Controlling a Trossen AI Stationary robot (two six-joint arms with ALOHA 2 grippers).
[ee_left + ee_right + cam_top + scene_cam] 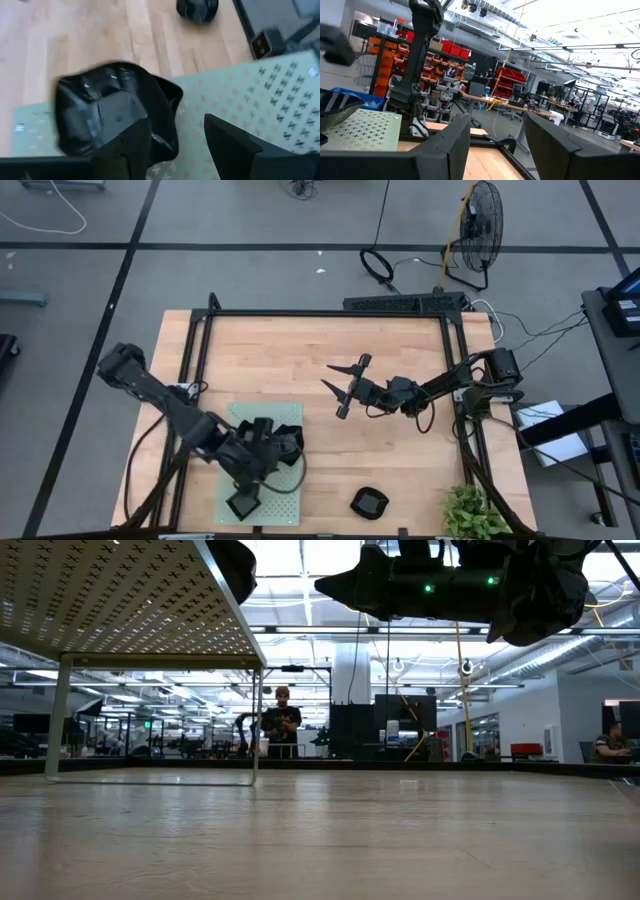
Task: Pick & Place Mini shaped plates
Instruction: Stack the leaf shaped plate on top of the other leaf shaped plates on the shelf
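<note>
The left gripper (258, 465) is hovering over the pale green perforated mat (287, 502) at the near left of the wooden worktop (300, 350), right above a cluster of mini shaped plates (285, 442) piled on that mat. In the left wrist view its two dark fingers (227, 145) are standing apart with bare mat showing between them – the jaws are released and gripping nothing. Just beside one finger the glossy black pile of plates (107, 112) is lying on the mat (260, 95), several dishes overlapping so that their separate outlines are hard to tell. One more small black plate (368, 502) is sitting alone on bare wood near the worktop's front edge, well apart from the mat; the same plate (197, 9) is showing far off in the left wrist view.

The right gripper (340, 385) is hanging raised over the middle of the worktop, pointing towards the left side, its jaws spread and empty – in the right wrist view its fingers (455, 140) are framing only the room beyond. A green plant (474, 513) is standing at the near right corner. In the low view a person (283, 722) is standing far back in the room.
</note>
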